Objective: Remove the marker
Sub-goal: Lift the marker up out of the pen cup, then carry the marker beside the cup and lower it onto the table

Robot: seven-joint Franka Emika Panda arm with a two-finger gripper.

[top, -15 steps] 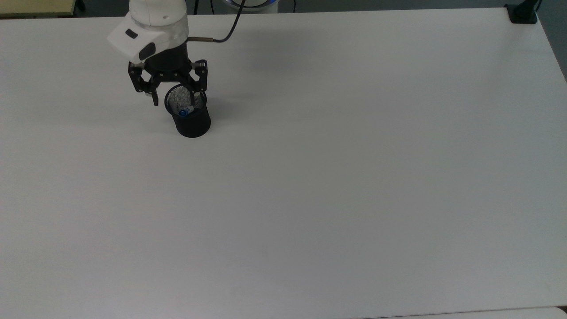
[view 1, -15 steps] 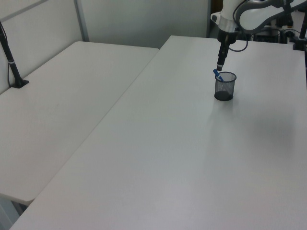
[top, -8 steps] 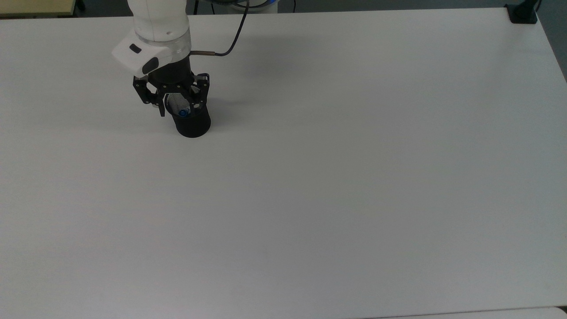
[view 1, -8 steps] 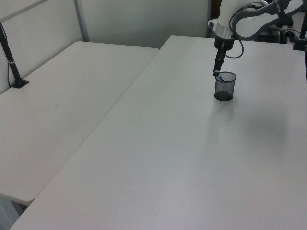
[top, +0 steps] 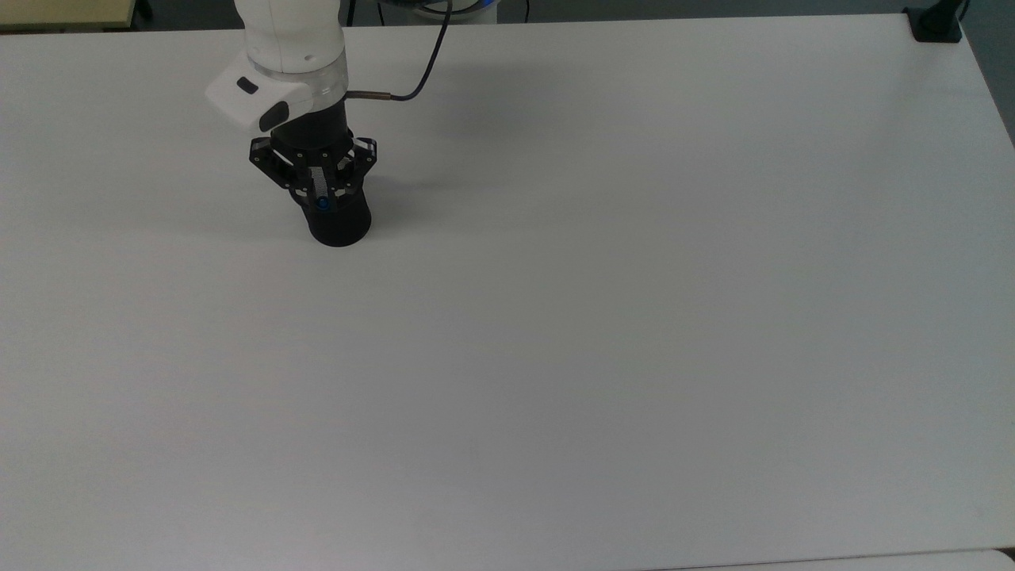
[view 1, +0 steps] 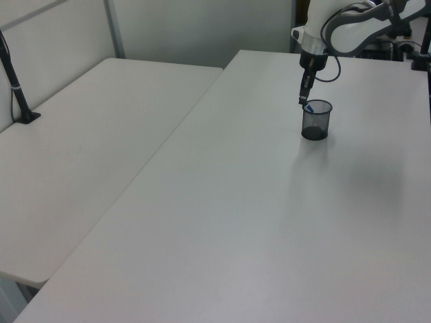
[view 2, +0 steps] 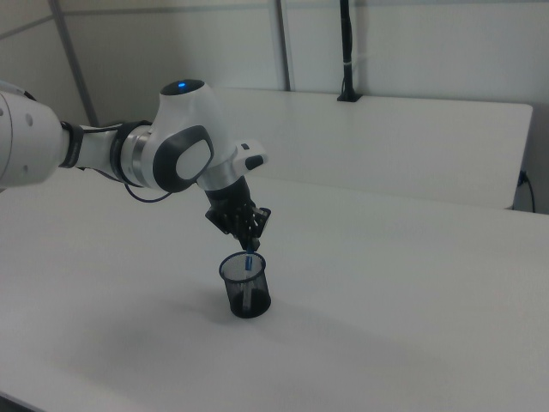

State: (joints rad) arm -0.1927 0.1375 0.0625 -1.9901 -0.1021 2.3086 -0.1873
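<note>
Standing in mesh cup (view 2: 245, 287), marker (view 2: 249, 263) top betw hand (view 2: 250, 246) fingertips.

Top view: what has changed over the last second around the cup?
The end effector came down over the cup and its fingers drew in from wide open to close around the marker's blue cap. A firm hold cannot be confirmed. The cup stayed put on the table, with the marker still in it.

Even, soft overhead light; faint shadows, no glare, mild blur.
</note>
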